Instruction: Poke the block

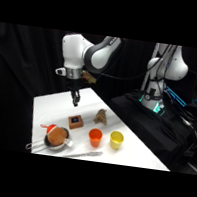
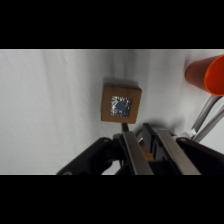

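Note:
The block (image 1: 75, 121), a small brown cube with a dark blue square on top, sits on the white table (image 1: 55, 106) left of the cups. My gripper (image 1: 75, 100) hangs a little above and behind it, pointing down, fingers slightly open with nothing between them. In the wrist view the block (image 2: 120, 103) lies just beyond the gripper (image 2: 136, 131), with a small gap between them. The block's top face shows in full.
A brown lumpy figure (image 1: 101, 116) stands right of the block. An orange cup (image 1: 95, 137) and a yellow cup (image 1: 116, 139) sit nearer the front. A bowl (image 1: 56, 138) holding a brown item and metal tongs (image 1: 81, 154) lie front left. An orange object (image 2: 207, 74) shows at the wrist view's edge.

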